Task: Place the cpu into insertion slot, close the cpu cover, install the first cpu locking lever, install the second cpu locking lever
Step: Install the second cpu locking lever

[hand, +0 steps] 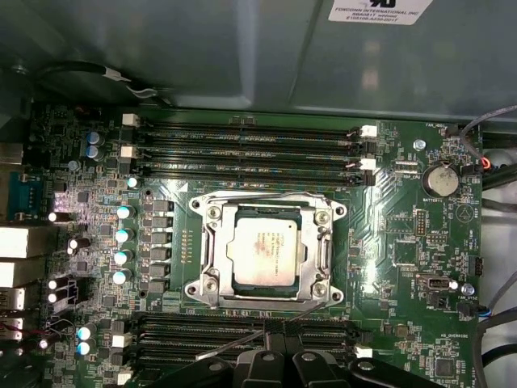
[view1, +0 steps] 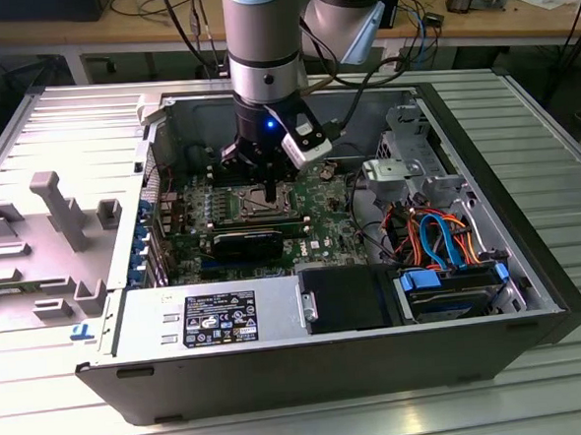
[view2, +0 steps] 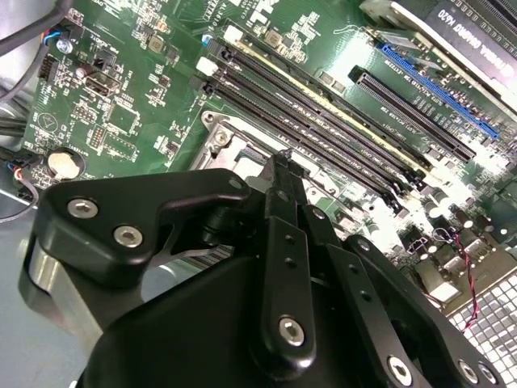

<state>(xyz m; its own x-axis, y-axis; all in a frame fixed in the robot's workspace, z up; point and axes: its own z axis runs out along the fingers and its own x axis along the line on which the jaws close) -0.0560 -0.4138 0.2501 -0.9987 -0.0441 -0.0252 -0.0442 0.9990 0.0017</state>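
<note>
The cpu (hand: pixel 266 250), a silver-grey square chip, lies flat in the insertion slot (hand: pixel 202 289) on the green board. The cpu cover (hand: pixel 212 241), a silvery frame with a square window, lies down around it. A thin metal locking lever (hand: pixel 230 345) runs slanted along the slot's side, by the gripper's tips. In the first wrist view my gripper (hand: pixel 275 330) has its black fingers together at that rod; I cannot tell whether they pinch it or only touch it. In the exterior view the gripper (view1: pixel 271 194) hangs low over the slot (view1: pixel 255 205). The second wrist view shows the fingers (view2: pixel 280 174) meeting near the middle of the slot's side.
Long black memory slots (hand: pixel 242 145) flank the socket on two sides. A black card (view1: pixel 248 245), the power supply (view1: pixel 208 316), the drive cage (view1: pixel 405 161) and orange and blue cables (view1: pixel 440 238) crowd the open case. A grey fixture (view1: pixel 58 207) stands outside it, at the exterior view's left.
</note>
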